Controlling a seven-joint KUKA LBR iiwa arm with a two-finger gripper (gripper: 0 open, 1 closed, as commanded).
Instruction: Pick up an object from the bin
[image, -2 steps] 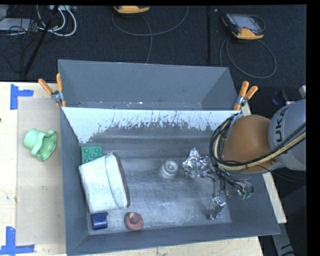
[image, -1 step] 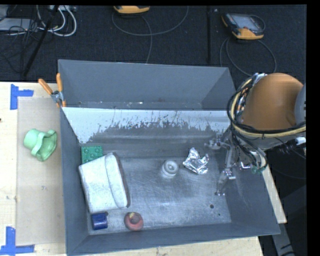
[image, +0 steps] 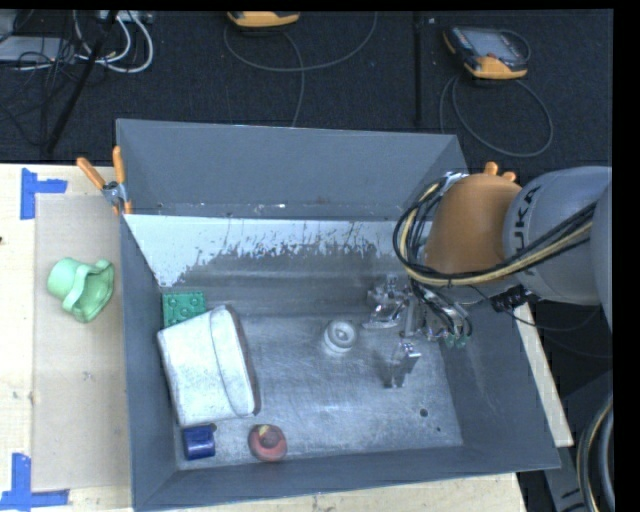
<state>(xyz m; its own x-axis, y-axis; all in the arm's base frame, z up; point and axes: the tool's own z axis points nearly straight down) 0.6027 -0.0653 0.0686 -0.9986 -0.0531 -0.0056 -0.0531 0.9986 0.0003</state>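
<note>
Looking down into the grey metal bin (image: 290, 180), there's not much stuff in it, and most of it sits on the left side. A big white folded pad-looking thing (image: 205, 367) lies along the left wall, tilted a bit. A flat green block (image: 183, 304) is tucked just behind it, touching its far end. Down at the near-left corner there's a small blue block (image: 198, 441), and just beside that a little round red and yellow thing (image: 267, 441), both close to the front wall.

The middle and right of the floor are mostly bare scuffed metal, so there's plenty of open room there. The near-right corner is wide open too.

The gripper (image: 402, 362) is down low over the right-centre of the floor, hanging off the orange wrist cover (image: 470, 225) with its yellow and black cables (image: 415, 235), well clear of the right and front walls. Honestly can't tell how far open it is or whether it has hold of anything; it's just a tangle of shiny metal from this angle.

The closest thing to it is a small pale round cap (image: 340, 337), whitish-grey with a raised middle. It sits on its own near the centre of the bin, just left of the gripper and apart from it.
</note>
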